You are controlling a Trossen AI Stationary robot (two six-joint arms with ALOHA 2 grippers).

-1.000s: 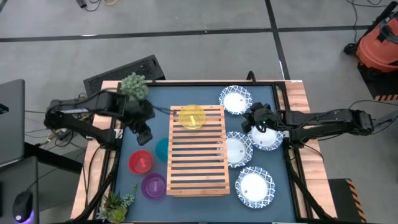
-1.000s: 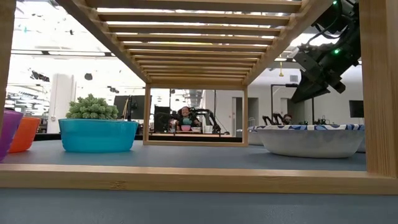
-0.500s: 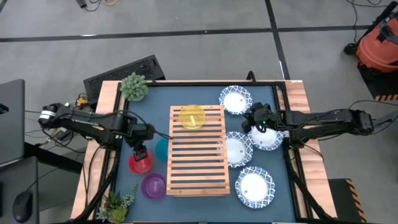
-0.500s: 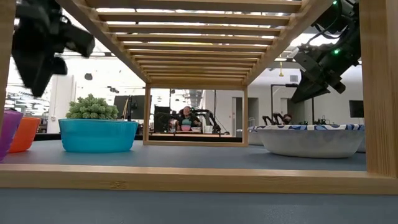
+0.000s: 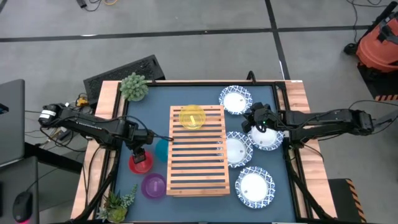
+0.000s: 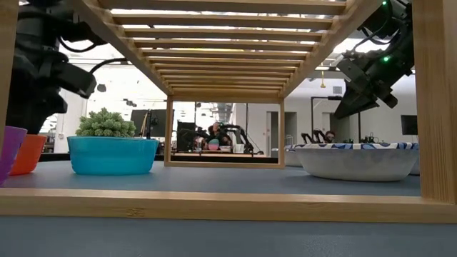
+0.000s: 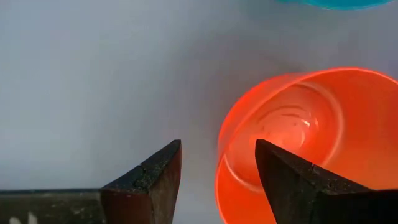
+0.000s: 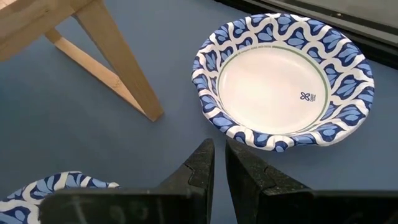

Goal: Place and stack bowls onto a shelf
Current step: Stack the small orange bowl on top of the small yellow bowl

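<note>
Left hand [image 5: 140, 153] open astride glossy red bowl [image 5: 140, 163] rim, left of slatted wooden shelf [image 5: 198, 151] | right hand [image 5: 257, 122] nearly closed, empty, over patterned dish [image 5: 268, 138]

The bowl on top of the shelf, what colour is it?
Yellow bowl, seen best in the high view.

Left arm: reaches in from the table's left edge, bent low over the table.
Left gripper [image 5: 139, 153]: pointing down, fingers [image 7: 152, 180] spread apart.
Right arm: stretched in from the right.
Right gripper [image 5: 256, 122]: fingers [image 8: 199, 163] nearly touching, holding nothing.
</note>
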